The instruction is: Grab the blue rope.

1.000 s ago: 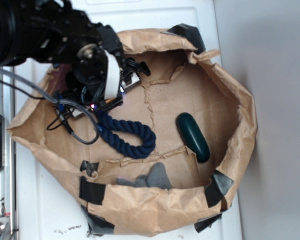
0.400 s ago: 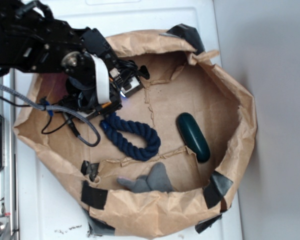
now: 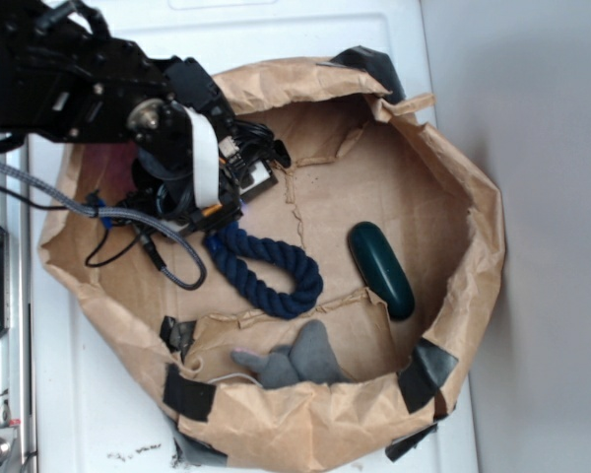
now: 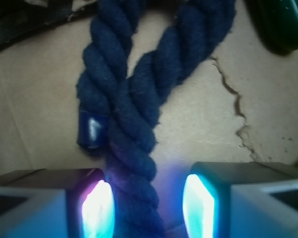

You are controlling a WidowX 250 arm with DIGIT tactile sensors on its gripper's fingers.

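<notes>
- While the blue rope (image 3: 268,274) is lying looped on the brown paper floor of the crumpled paper-lined bin (image 3: 473,246), one strand of it is being straddled by the gripper (image 4: 144,208), as the wrist view shows.
- The fingers (image 4: 208,203) are being held apart: the rope is seen close against the left glowing pad, while a gap is being left at the right pad, so no clamping is shown.
- A bright blue bound end (image 4: 93,130) is being shown beside the crossing strands.
- In the exterior view the rope's loop is being displayed just right of the black arm (image 3: 98,99).
- A dark green oblong object (image 3: 380,268) is lying well apart to the right.
- A grey plush toy (image 3: 291,360) is resting against the near paper wall.
</notes>
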